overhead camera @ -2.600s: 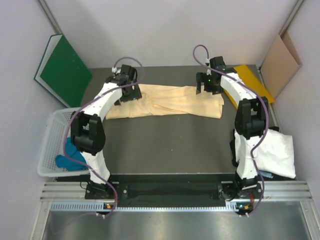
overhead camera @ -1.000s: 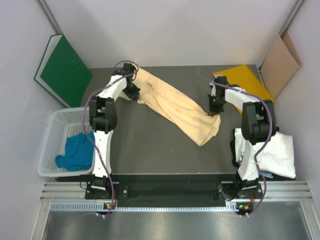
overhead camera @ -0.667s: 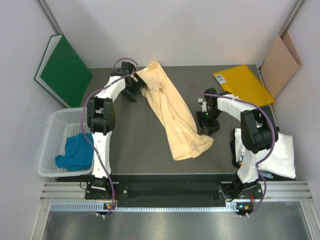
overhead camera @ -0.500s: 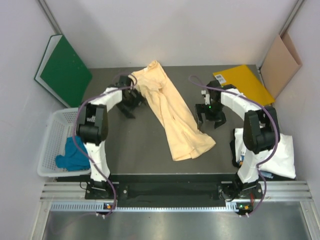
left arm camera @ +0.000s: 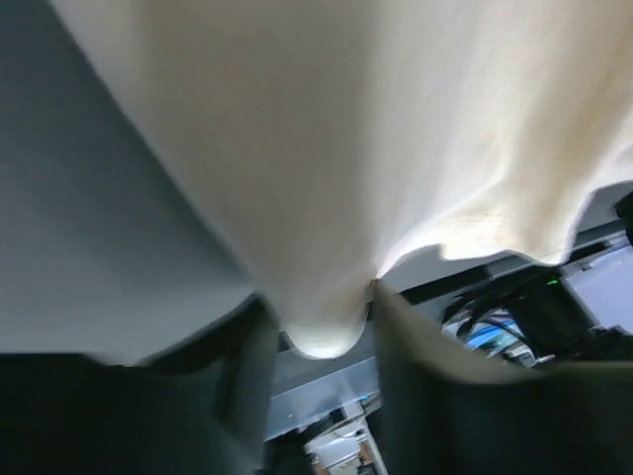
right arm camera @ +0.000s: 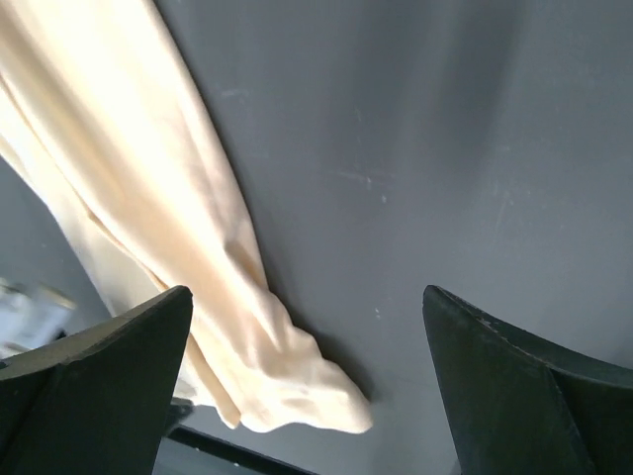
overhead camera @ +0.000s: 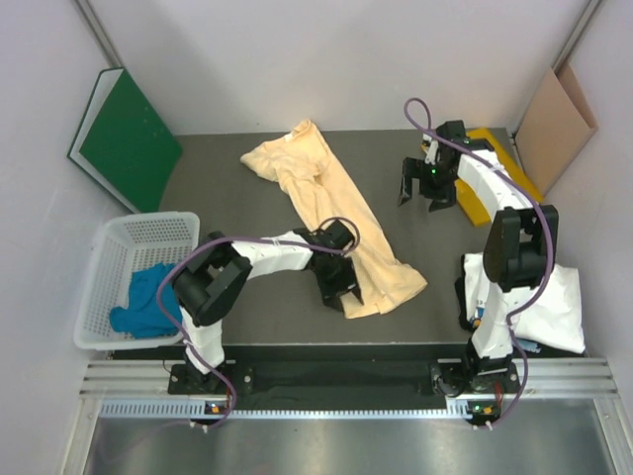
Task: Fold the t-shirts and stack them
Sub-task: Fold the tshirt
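Note:
The pale peach-yellow t-shirt [overhead camera: 326,203] lies bunched in a long diagonal strip from the back centre to the near right of the dark table [overhead camera: 247,327]. My left gripper [overhead camera: 339,287] is at the strip's near end. In the blurred left wrist view its fingers [left arm camera: 247,386] stand apart with a corner of the cloth [left arm camera: 321,332] between them. My right gripper [overhead camera: 423,198] hovers open above bare table, right of the shirt; its wrist view shows the gripper [right arm camera: 307,297] with the shirt's end [right arm camera: 297,396] below. The white t-shirt [overhead camera: 544,302] lies at the right edge. The teal-blue one [overhead camera: 148,302] sits in the basket.
A white basket [overhead camera: 119,252] stands at the left edge. A green folder [overhead camera: 129,134] leans at the back left. A bright yellow folder [overhead camera: 499,178] lies at the back right, partly under my right arm. A brown card [overhead camera: 556,119] leans on the right wall.
Both grippers opened and let go of the peach shirt, which now lies diagonally. My left arm swung from the back to the shirt's near end. The right arm drew back from the shirt.

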Available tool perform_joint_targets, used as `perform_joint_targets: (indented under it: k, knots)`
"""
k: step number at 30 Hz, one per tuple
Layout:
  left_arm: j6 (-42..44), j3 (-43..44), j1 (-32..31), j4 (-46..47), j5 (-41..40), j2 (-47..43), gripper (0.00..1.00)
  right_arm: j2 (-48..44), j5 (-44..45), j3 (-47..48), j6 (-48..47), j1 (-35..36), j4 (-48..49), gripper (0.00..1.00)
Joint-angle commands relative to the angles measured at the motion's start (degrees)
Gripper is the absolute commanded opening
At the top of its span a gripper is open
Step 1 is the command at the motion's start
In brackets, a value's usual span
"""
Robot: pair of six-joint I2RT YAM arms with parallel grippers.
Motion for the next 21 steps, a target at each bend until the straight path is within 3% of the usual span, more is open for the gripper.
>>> perform_joint_targets:
  k: [1, 2, 8, 12, 18, 20, 21]
  knots:
    - [-5.09, 0.71, -5.97, -3.66, 0.23, 1.61, 0.05, -0.48, -3.6, 4.5, 1.08, -0.3, 0.52, 1.0]
    - [-5.18, 0.71, -6.6, -5.41, 0.14, 1.7, 0.0, -1.35, -3.95, 3.63, 1.08, -0.3, 0.7, 0.99]
    - [-3.6, -1.3, -8.1, -18.06, -4.69, -3.83, 0.0, -5.74, -4.84, -4.71, 0.91, -0.39, 2.63, 1.0]
    - [-3.94, -7.96, -8.01, -28.5, -7.5, -15.14, 0.0, -7.16, -4.14, -8.86, 0.38, 0.4, 3.68, 1.0]
    - [-9.21, -19.74, -8.01, -35.39, -7.68, -32.63, 0.0, -6.2, -1.93, -9.13, -0.15, 4.52, 5.79, 1.0]
    - [-10.62, -21.6, -8.01, -37.06, -7.5, -36.52, 0.05, -4.88, -1.93, -7.82, 0.02, 5.93, 6.41, 1.0]
    - [-11.76, -22.22, -8.01, -37.85, -8.03, -39.75, 0.15, -4.53, -2.37, -7.37, 0.29, 6.98, 7.72, 1.0]
